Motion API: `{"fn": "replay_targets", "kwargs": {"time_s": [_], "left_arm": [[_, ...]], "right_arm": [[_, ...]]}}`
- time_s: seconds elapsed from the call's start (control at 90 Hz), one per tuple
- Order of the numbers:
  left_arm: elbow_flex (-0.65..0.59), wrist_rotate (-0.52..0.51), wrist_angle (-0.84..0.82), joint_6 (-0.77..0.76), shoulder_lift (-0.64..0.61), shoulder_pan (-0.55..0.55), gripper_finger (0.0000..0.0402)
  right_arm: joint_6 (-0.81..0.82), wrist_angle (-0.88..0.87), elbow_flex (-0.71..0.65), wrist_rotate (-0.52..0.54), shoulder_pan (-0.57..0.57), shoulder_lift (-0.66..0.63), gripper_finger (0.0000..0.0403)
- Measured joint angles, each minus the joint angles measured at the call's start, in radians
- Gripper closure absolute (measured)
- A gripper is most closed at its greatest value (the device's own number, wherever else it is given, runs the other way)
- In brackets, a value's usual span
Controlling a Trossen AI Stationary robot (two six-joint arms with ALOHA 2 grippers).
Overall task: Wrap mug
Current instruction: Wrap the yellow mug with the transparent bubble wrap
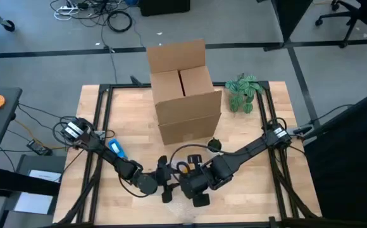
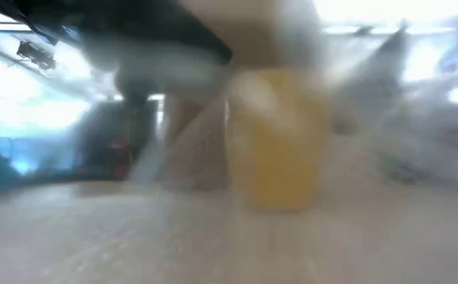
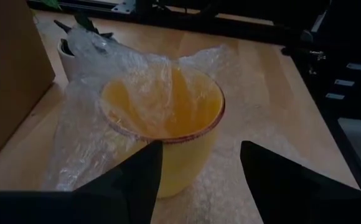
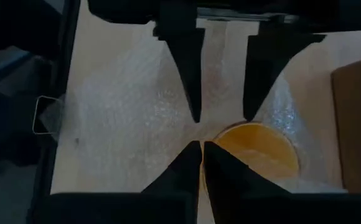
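Yellow ceramic mug [image 3: 168,134] stands upright on the light wooden table [image 1: 253,190], near the front edge, in front of the open brown cardboard box [image 1: 185,88]. A sheet of clear bubble wrap [image 3: 87,130] lies under the mug and rises around it; part of the sheet is pushed down into the mug's mouth, draping over the rim on the side toward the box.

Left gripper [image 3: 199,168] sits low at the front centre of the table, just beside the mug. Its two dark fingers are spread wide, roughly as wide as the mug, one finger in front of the mug's wall, the other off to the side over the wrap. They hold nothing.

Right gripper [image 4: 202,152] comes in from the right side and hangs above the wrap at the mug's rim. Its fingertips are pressed nearly together, only a sliver of gap between them. Whether a fold of wrap is pinched there, cannot tell. In its wrist view the left gripper's spread fingers point toward it from the far side of the mug.

Low view: mug shows as a yellow blur at centre, veiled by wrap.

Small green potted plant [image 1: 243,93] stands beside the box on the right. A blue object [image 1: 116,147] lies beside the left arm.
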Motion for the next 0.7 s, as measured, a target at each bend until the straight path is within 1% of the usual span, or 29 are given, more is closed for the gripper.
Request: {"fn": "replay_targets", "kwargs": {"time_s": [0.433,0.556,0.7], "left_arm": [[0.000,0.000,0.000,0.000,0.000,0.000,0.0199],[0.000,0.000,-0.001,0.000,0.000,0.000,0.0199],[0.000,0.000,-0.001,0.000,0.000,0.000,0.0199]], "right_arm": [[0.005,0.014,0.000,0.000,0.009,0.000,0.0403],[-0.026,0.032,0.000,0.012,0.042,0.000,0.0403],[-0.071,0.124,0.000,0.037,0.098,0.000,0.0403]]}}
